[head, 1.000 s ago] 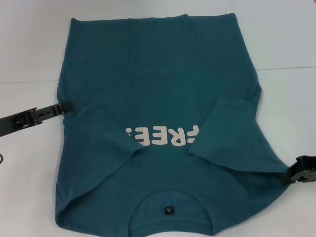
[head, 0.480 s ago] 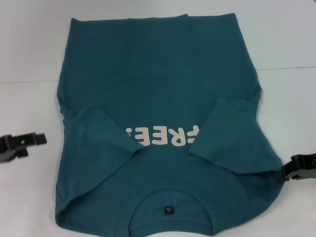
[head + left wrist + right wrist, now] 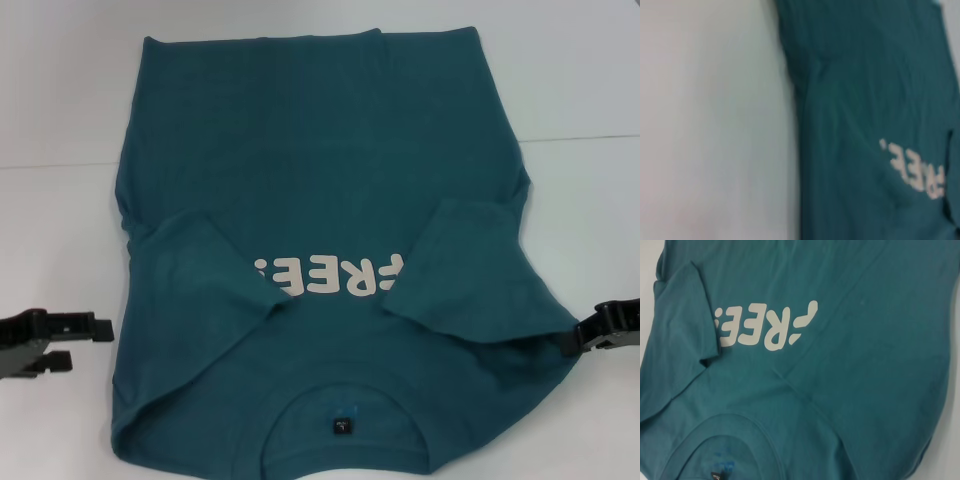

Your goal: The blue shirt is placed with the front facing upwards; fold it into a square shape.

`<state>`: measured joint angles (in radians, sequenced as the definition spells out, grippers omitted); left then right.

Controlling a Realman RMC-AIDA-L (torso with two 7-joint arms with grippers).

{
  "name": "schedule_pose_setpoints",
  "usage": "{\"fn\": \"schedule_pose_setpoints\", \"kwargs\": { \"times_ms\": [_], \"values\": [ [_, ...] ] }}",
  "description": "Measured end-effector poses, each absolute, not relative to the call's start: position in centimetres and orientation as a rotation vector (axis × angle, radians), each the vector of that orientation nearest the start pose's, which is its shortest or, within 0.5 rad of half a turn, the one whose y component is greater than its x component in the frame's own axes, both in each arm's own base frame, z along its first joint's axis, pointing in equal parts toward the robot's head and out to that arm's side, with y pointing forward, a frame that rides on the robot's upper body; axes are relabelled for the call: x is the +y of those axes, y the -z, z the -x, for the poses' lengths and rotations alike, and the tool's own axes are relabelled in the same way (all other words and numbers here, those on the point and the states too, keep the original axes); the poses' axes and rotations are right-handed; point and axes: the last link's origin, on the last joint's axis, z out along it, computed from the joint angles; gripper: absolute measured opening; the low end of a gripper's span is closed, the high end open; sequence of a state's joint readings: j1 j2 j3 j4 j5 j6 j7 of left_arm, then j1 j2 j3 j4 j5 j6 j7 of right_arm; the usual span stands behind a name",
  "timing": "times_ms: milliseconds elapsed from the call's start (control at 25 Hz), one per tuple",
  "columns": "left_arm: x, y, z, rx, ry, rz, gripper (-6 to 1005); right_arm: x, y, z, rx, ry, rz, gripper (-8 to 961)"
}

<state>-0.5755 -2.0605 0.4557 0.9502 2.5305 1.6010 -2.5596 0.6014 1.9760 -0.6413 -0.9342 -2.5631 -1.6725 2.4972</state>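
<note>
The blue shirt (image 3: 320, 150) lies flat on the white table, collar and black tag (image 3: 342, 427) nearest me, with both sleeves folded in over the chest. Between the sleeves the cream letters (image 3: 330, 277) read upside down. My left gripper (image 3: 88, 345) is open and hovers above the table just left of the shirt's near-left side, apart from the cloth. At the shirt's right edge, below the folded right sleeve, my right gripper (image 3: 582, 338) meets the cloth. The left wrist view shows the shirt (image 3: 865, 100) beside bare table; the right wrist view is filled by the shirt (image 3: 850, 370).
A white table (image 3: 60, 100) surrounds the shirt, with a faint seam line (image 3: 580, 137) crossing it behind the shirt's middle. Nothing else lies on it.
My left gripper has left the shirt's left edge near the sleeve, pulled outward, then come nearer me to hover beside the lower-left side. The right gripper has lifted slightly at the right edge.
</note>
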Motion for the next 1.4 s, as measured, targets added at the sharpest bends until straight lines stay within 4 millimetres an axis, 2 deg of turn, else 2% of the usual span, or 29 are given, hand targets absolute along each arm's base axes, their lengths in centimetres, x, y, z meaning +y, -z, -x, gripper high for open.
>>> {"fn": "schedule_pose_setpoints", "kwargs": {
  "times_ms": [280, 720, 1040, 1400],
  "values": [
    [34.0, -5.8, 30.4, -2.015, 0.18, 1.997, 827, 34.3, -7.8, -29.8, 1.797, -0.025, 2.239, 48],
    [33.1, -4.6, 29.7, -2.081, 0.129, 2.045, 825, 34.2, -7.8, -29.8, 1.786, -0.02, 2.255, 49],
    [32.2, -3.6, 30.0, -2.138, 0.12, 2.033, 827, 34.1, -7.9, -29.9, 1.776, -0.017, 2.265, 49],
    [32.2, -3.2, 30.1, -2.14, 0.098, 2.032, 828, 34.0, -7.9, -29.8, 1.765, -0.032, 2.285, 48]
  ]
}}
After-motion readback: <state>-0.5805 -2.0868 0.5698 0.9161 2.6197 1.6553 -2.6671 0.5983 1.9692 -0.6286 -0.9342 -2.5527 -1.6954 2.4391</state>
